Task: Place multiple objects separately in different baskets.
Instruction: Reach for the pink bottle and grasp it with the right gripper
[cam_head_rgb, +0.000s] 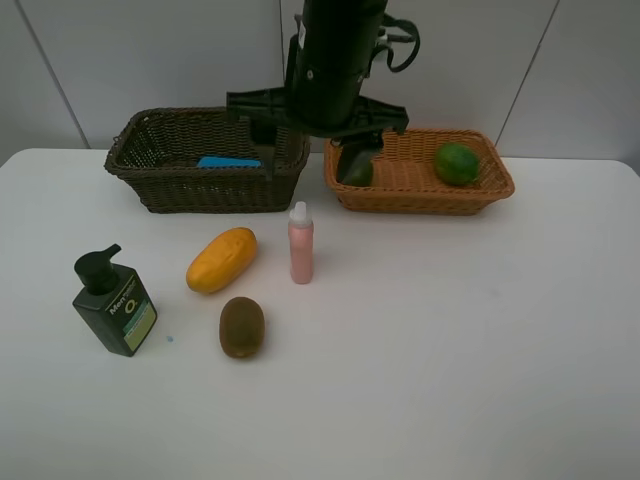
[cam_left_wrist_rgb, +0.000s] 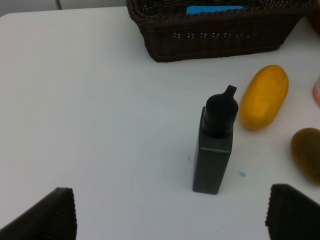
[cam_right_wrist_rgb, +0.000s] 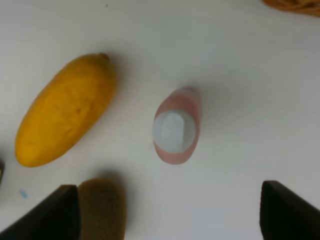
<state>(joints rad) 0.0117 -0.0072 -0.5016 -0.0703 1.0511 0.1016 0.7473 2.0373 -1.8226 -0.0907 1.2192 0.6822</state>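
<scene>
Eraser (cam_head_rgb: 228, 161), green fruits (cam_head_rgb: 456, 163) basketed; pump bottle (cam_head_rgb: 115, 305), spray bottle (cam_head_rgb: 301, 245), mango (cam_head_rgb: 221, 260), kiwi (cam_head_rgb: 241, 326) left; left pincer (cam_left_wrist_rgb: 172, 217), right pincer (cam_right_wrist_rgb: 172, 210) agape, empty.

White table (cam_head_rgb: 450, 330) — at the back, a dark basket (cam_head_rgb: 205, 188) beside a tan basket (cam_head_rgb: 420, 197). Nearer, a pump bottle (cam_head_rgb: 115, 305) and a spray bottle (cam_head_rgb: 301, 245) stand upright, a mango (cam_head_rgb: 221, 260) and a kiwi (cam_head_rgb: 241, 327) lying between them.

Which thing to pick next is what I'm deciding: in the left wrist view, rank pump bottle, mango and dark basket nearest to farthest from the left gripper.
1. Pump bottle, upright just ahead of the left gripper.
2. Mango, lying beyond the bottle.
3. Dark basket, farthest, beyond both.
</scene>
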